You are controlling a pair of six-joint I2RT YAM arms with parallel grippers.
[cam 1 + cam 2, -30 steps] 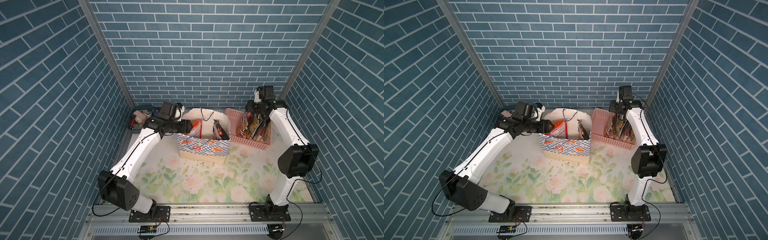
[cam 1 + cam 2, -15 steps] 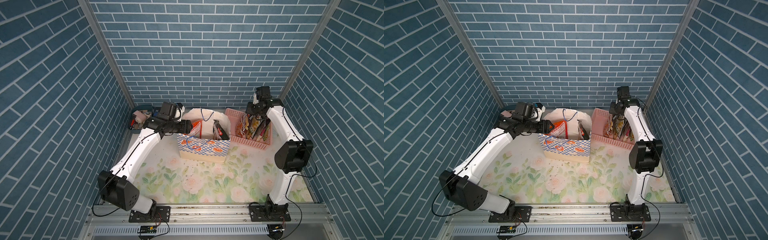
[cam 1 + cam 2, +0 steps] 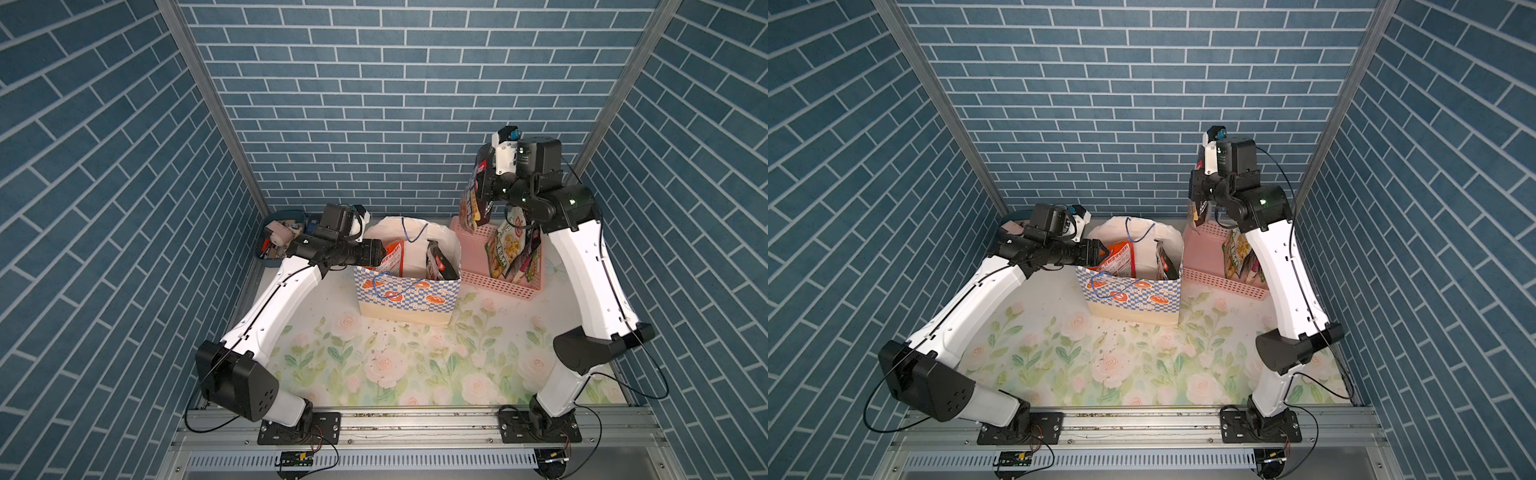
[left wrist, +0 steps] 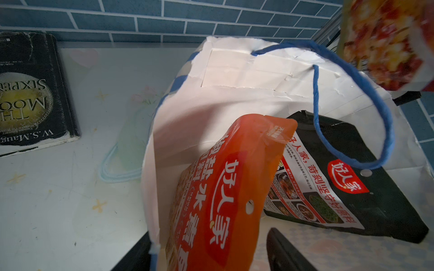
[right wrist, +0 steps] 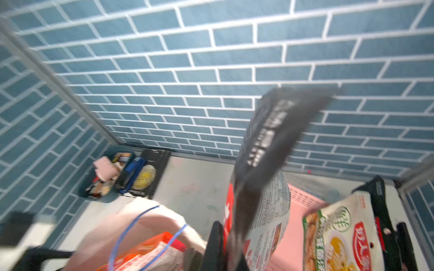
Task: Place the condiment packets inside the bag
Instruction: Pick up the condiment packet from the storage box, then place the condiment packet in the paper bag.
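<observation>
Packet (image 3: 471, 208) pinched in the right gripper (image 3: 484, 183), hanging over the basket (image 3: 494, 282), near the bag (image 3: 409, 297).
Risk: its dangling lower end may snag the bag's rim or handle (image 3: 411, 230); left gripper (image 3: 380, 255) straddles that rim, fingers (image 4: 284, 253) spread, clamping nothing.

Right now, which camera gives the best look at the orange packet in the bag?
The left wrist view: the orange packet is close up, logo and text sharp, inside the bag. Both top views show only its small top above the rim. The right wrist view catches a blurred orange corner.
</observation>
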